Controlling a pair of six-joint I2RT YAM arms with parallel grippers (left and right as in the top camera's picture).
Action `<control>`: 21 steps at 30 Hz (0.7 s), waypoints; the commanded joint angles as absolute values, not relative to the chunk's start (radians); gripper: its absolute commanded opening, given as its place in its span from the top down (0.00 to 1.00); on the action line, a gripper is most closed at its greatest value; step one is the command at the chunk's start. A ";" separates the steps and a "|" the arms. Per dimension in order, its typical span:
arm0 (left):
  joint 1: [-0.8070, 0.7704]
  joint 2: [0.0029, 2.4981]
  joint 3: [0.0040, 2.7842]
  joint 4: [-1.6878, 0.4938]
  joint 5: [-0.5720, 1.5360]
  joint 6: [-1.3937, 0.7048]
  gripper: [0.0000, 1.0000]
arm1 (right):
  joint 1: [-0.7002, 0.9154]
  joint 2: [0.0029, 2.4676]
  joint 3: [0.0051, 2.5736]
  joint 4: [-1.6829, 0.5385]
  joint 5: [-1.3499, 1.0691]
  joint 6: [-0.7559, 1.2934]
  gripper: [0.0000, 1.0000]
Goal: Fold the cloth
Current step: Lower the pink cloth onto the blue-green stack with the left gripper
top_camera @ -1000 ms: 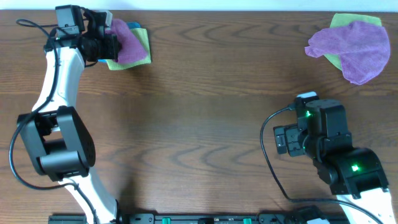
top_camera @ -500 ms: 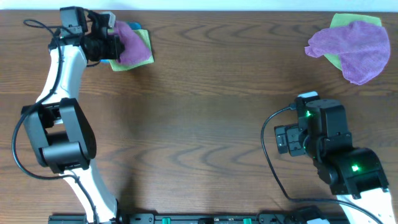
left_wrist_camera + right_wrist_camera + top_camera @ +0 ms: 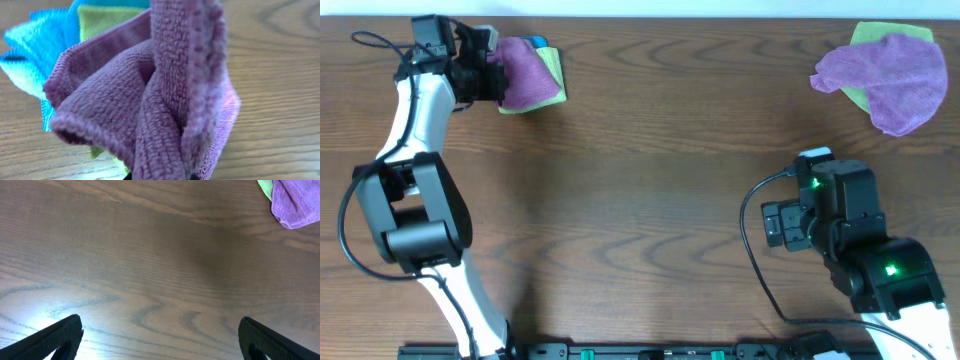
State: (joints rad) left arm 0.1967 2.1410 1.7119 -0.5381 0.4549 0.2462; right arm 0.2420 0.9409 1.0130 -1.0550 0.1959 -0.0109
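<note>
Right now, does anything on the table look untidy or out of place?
Yes. The cloth is bunched into ridges, pinched by the left gripper, on top of a lime-green cloth and a blue cloth at the far left. At the far right, a violet cloth lies crumpled over another green cloth.

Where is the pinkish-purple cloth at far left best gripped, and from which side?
Pinch the raised fold of the cloth from its left edge, where the left gripper sits: it stands clear of the lime-green cloth beneath, so likely only one cloth lifts.
</note>
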 commanded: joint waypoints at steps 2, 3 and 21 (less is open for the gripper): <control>0.219 2.186 1.733 -0.535 0.438 0.296 0.94 | 0.233 0.935 1.013 -1.055 0.205 0.003 0.01; 0.220 2.187 1.733 -0.530 0.437 0.307 0.94 | 0.233 0.935 1.013 -1.055 0.205 0.003 0.01; 0.269 2.192 1.733 -0.350 0.500 0.315 0.94 | 0.233 0.935 1.013 -1.055 0.101 0.003 0.01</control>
State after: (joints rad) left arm 0.2668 2.1845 1.7119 -0.3695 0.4671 0.2939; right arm 0.2420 0.9405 1.0130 -1.0550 0.1383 -0.0109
